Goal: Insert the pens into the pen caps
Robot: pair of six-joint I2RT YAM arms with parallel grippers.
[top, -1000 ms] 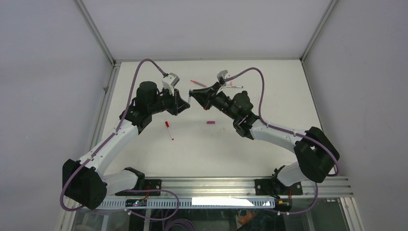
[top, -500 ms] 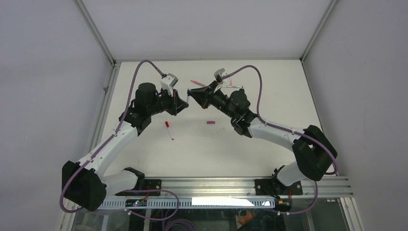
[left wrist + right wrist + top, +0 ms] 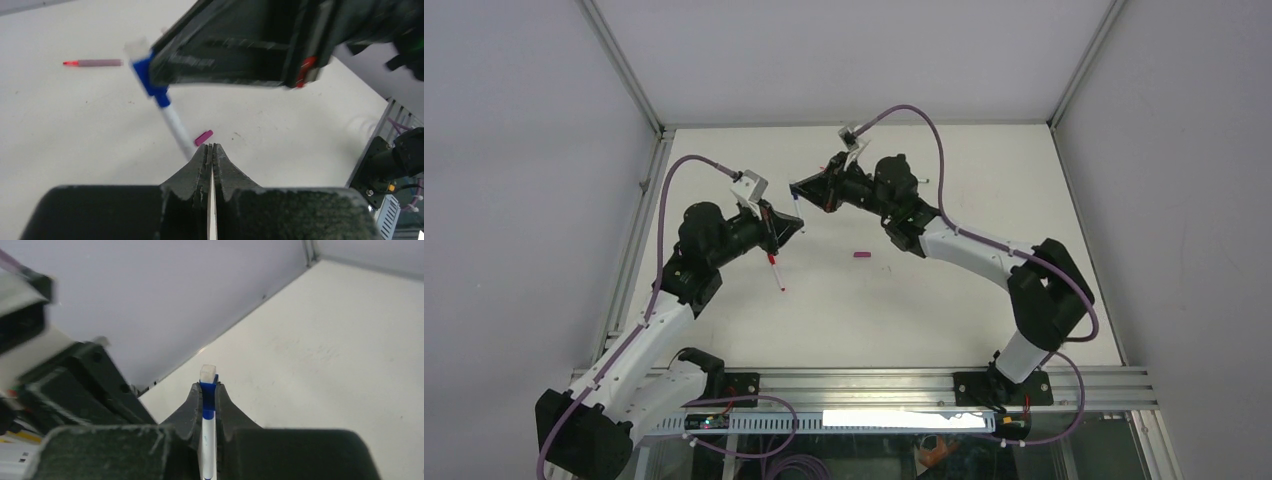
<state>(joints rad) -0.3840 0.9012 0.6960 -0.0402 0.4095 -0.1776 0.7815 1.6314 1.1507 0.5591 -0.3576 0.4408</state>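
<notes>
My right gripper (image 3: pixel 209 385) is shut on a white pen (image 3: pixel 208 412), gripping its blue pen cap (image 3: pixel 208 395), whose whitish end pokes past the fingertips. In the left wrist view this pen (image 3: pixel 172 120) slants down from the right gripper (image 3: pixel 152 62), and its lower end passes behind my left gripper (image 3: pixel 212 146). The left jaws are shut with nothing visible between them. From above, the left gripper (image 3: pixel 795 230) sits just below the right gripper (image 3: pixel 795 187). A magenta pen cap (image 3: pixel 861 255) lies loose on the table. A red-capped pen (image 3: pixel 776 272) lies under the left arm.
Another pen (image 3: pixel 92 63) with a red tip lies further back on the white table (image 3: pixel 984 300). The enclosure's metal frame (image 3: pixel 639 225) runs along the table's left edge, and grey walls close in the sides and back.
The two gripper tips met near the table's middle before. My left arm has pulled back down and left, and the right gripper has swung left with the blue-capped pen.
</notes>
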